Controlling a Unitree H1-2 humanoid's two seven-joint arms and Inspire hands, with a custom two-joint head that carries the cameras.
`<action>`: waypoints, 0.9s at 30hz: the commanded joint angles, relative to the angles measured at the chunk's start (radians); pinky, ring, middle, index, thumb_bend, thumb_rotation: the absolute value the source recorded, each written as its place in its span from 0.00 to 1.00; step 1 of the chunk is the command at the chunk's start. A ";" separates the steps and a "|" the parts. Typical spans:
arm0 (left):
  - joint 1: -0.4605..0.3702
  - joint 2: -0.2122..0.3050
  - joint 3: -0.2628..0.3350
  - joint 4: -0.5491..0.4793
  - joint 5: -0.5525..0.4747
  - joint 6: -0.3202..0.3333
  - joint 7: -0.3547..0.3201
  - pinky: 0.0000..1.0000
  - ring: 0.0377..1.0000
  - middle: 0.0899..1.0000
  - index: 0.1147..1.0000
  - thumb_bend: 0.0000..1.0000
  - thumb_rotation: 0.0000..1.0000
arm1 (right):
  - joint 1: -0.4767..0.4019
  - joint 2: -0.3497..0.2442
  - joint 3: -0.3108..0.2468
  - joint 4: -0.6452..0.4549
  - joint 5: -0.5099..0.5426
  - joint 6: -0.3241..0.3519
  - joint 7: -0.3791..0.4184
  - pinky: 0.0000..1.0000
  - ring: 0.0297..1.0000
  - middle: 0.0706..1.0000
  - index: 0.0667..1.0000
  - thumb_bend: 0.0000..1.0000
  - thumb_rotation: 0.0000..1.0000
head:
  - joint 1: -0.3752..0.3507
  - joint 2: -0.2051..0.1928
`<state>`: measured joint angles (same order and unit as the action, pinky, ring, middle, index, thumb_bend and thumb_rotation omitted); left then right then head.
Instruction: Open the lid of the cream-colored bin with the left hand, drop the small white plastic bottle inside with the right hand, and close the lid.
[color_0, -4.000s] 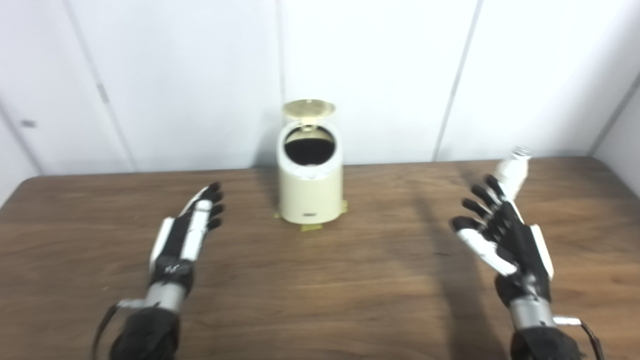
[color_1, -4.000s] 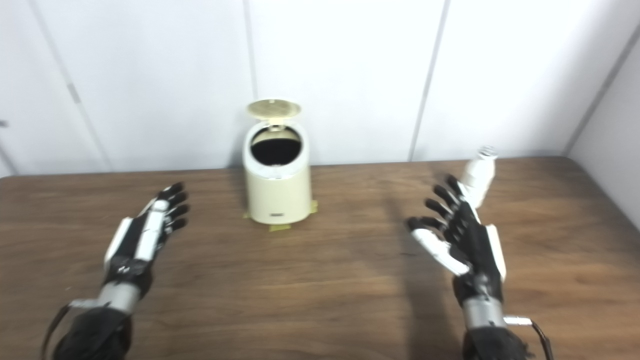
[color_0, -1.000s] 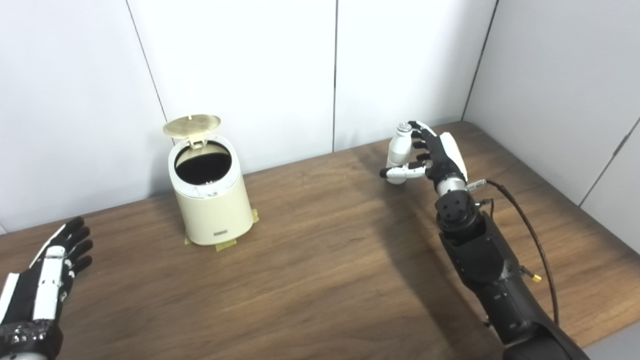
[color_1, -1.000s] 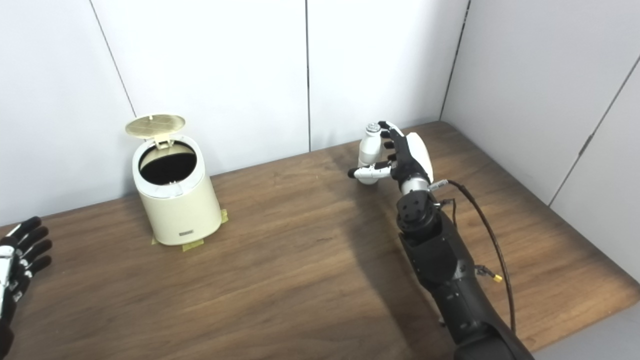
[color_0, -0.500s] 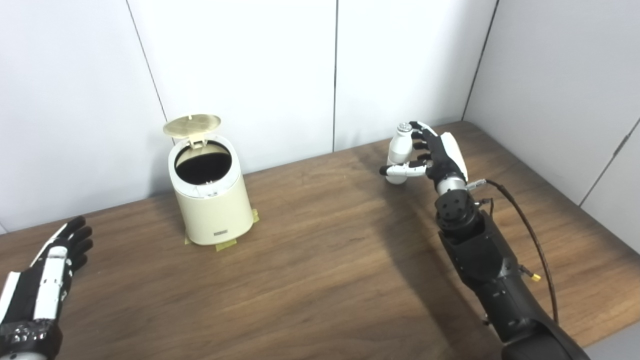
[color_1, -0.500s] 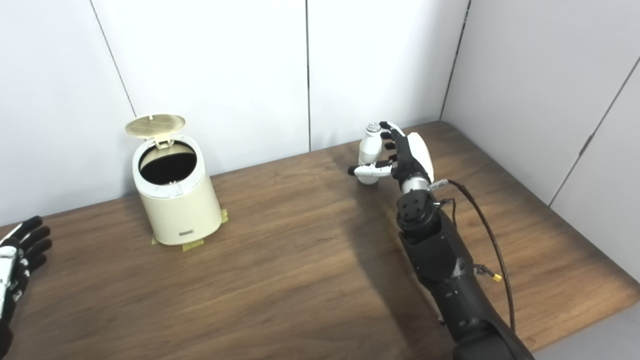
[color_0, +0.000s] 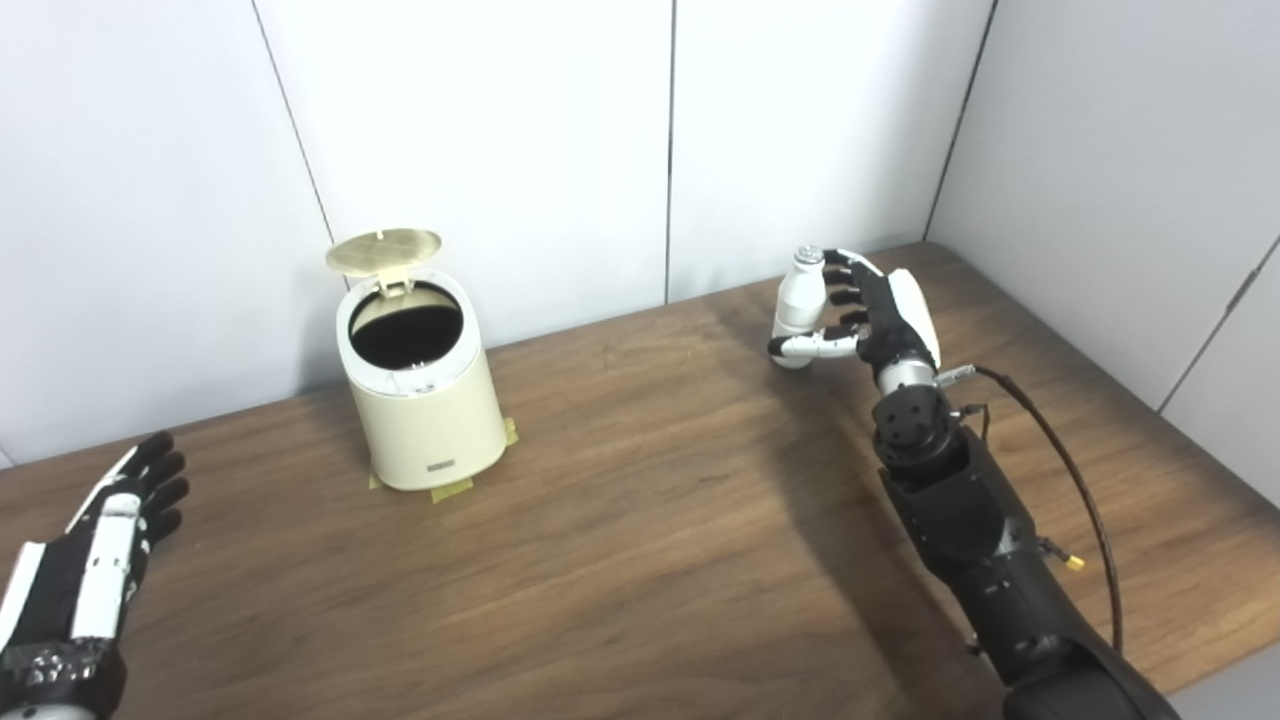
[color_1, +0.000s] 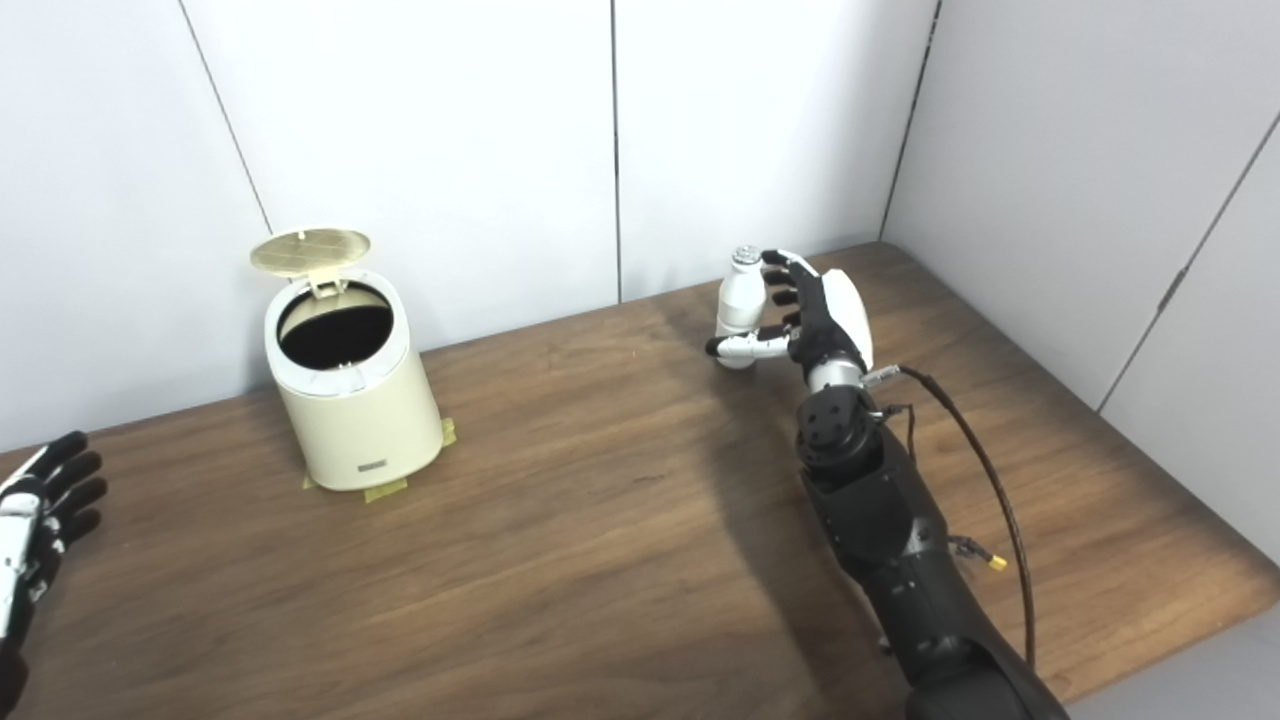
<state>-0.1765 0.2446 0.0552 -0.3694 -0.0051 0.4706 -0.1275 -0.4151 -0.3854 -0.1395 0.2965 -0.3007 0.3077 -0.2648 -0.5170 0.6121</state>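
The bottle stands upright at the far right of the bench, and the right hand is round it but still part open, fingers at its right side and the thumb crossing its lower front. Since the earlier pictures the hand has closed in and moved well across and down, and the thumb now lies across the bottle, but the grasp is not yet made; whether the base has left the wood cannot be told. The bin sits well to the left with its lid up, so opening is done. The left hand stays raised at the near left, fingers spread, holding nothing. Closing the hand on the bottle and carrying it over the bin's mouth appears next.
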 joint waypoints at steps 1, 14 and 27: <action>-0.030 0.019 0.001 -0.038 0.004 -0.002 -0.002 0.90 0.90 0.91 0.93 0.10 1.00 | -0.054 -0.019 -0.007 -0.018 -0.009 -0.046 -0.021 0.67 0.75 0.77 0.80 0.83 0.10 | 0.000 0.001; -0.014 0.028 -0.008 -0.053 0.012 -0.003 -0.015 0.91 0.91 0.91 0.94 0.08 1.00 | -0.067 -0.027 -0.007 0.018 -0.006 -0.064 -0.025 0.66 0.73 0.75 0.79 0.85 0.08 | 0.002 0.009; -0.007 0.031 -0.013 -0.061 0.022 -0.001 -0.015 0.89 0.90 0.89 0.94 0.09 1.00 | -0.077 -0.022 -0.011 0.041 -0.002 -0.092 -0.033 0.64 0.70 0.74 0.78 0.83 0.01 | 0.002 0.014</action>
<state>-0.1573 0.2608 0.0405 -0.3978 0.0066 0.4706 -0.1425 -0.4410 -0.3856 -0.1386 0.3560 -0.3008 0.2584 -0.2731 -0.5139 0.6258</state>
